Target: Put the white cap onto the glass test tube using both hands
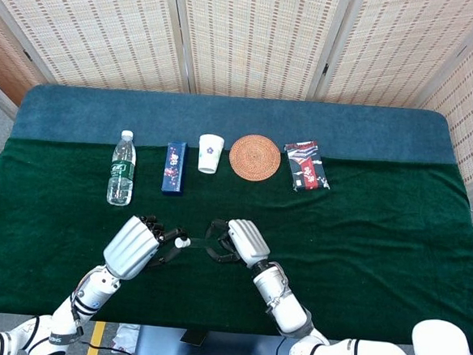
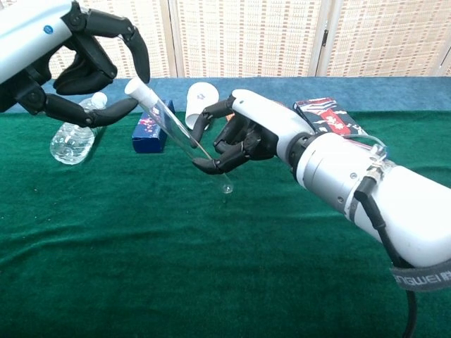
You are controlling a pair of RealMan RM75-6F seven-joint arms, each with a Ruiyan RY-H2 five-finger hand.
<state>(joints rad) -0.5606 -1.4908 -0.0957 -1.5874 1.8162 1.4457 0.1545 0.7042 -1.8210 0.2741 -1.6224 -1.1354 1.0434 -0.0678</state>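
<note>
The glass test tube (image 2: 184, 138) slants from upper left down to lower right above the green cloth. My right hand (image 2: 243, 137) grips its lower half, and the round end pokes out below the fingers. The white cap (image 2: 134, 88) sits at the tube's upper end. It lies between the thumb and a curled finger of my left hand (image 2: 84, 70), which pinches it. From the head view, the left hand (image 1: 132, 246) and right hand (image 1: 244, 239) face each other near the table's front. The cap (image 1: 182, 241) shows as a small white dot between them.
A row stands along the back of the green cloth (image 1: 362, 235): a water bottle (image 1: 122, 169), a blue box (image 1: 174, 167), a paper cup (image 1: 210, 154), a woven coaster (image 1: 255, 157) and a red-black packet (image 1: 305, 166).
</note>
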